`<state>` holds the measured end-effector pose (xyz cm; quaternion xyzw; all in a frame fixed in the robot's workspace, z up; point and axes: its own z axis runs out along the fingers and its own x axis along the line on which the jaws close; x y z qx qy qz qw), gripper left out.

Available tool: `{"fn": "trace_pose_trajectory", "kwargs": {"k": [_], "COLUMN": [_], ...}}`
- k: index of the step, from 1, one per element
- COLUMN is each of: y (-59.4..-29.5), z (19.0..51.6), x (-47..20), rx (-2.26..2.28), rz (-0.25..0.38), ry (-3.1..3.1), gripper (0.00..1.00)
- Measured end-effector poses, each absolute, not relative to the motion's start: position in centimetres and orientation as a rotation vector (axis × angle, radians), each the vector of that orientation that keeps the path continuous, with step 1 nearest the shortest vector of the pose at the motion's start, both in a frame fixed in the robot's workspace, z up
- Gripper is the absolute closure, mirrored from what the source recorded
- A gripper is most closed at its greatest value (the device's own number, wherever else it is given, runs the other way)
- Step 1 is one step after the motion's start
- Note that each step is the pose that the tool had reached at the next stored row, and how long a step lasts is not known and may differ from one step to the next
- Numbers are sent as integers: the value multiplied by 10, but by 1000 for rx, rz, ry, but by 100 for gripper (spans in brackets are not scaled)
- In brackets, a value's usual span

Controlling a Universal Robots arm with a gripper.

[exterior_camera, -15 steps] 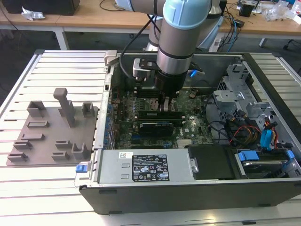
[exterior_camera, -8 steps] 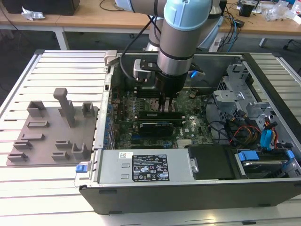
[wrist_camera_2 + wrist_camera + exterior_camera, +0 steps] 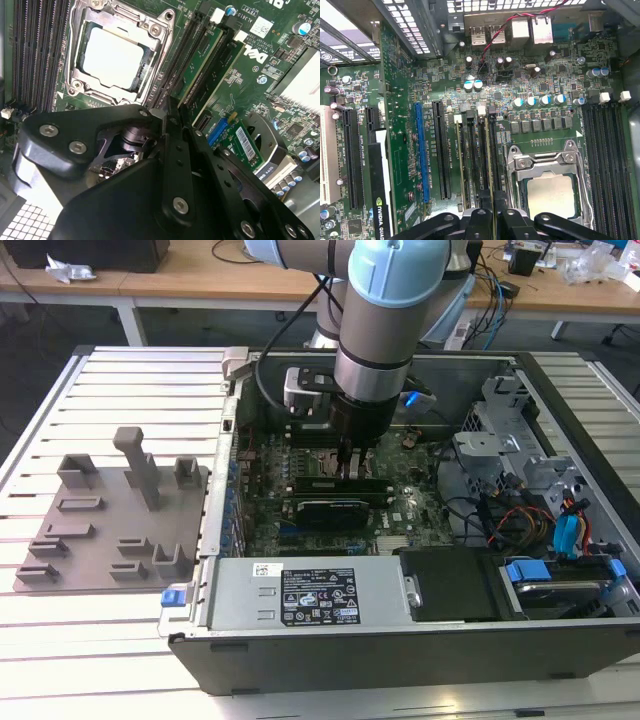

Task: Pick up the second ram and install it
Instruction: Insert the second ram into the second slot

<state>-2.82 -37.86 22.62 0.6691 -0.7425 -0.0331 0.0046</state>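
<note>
Black angular gripper (image 3: pixel 490 220) over green motherboard (image 3: pixel 405 130).

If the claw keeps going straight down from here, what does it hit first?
Most likely the second ram standing edge-up in its memory slot beside the CPU socket; the claw sits right over it, though depth is unclear.

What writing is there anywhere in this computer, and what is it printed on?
Power supply label: fine print, too small to read.
Motherboard: white lettering beside the slots, too small to read.
White sticker on the board: blurred.
Graphics card: a maker's mark, not quoted here.
</note>
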Motion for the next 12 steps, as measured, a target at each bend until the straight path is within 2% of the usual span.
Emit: {"fn": "trace_pose_trajectory", "kwargs": {"k": [12], "y": [-379], "z": [224], "x": [-28], "rx": [2133], "rz": [-103], "ry": [-2290], "gripper": [86]}}
